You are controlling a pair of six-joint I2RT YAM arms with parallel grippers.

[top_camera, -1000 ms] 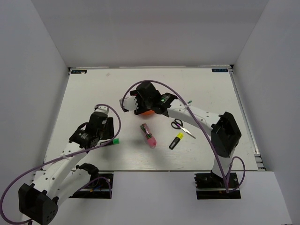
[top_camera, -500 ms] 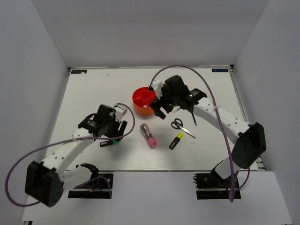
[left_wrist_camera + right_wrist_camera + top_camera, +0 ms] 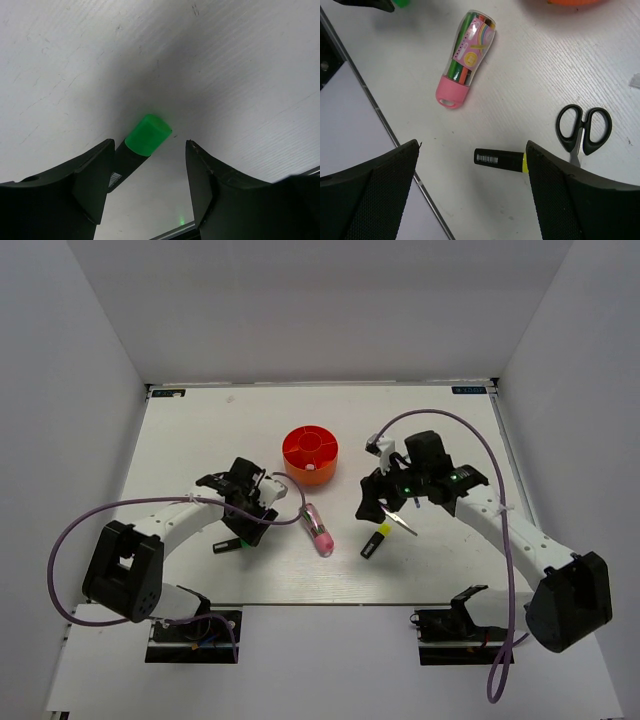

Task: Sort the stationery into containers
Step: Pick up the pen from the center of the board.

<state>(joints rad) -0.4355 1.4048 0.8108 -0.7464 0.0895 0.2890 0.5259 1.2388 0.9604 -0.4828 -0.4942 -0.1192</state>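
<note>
Right gripper (image 3: pixel 472 145) gone from organiser (image 3: pixel 310 454), now nearer, angled down over highlighter (image 3: pixel 501 158) and scissors (image 3: pixel 583 131), claw released, empty. Left gripper (image 3: pixel 148 150) has come down low, claw released, straddling green marker (image 3: pixel 146 133).

Highlighter (image 3: pixel 506 161) label (image 3: pixel 487 158), perhaps barcode, unreadable.

Overhead camera spans the table (image 3: pixel 200 430); wrist cameras look down closely.
</note>
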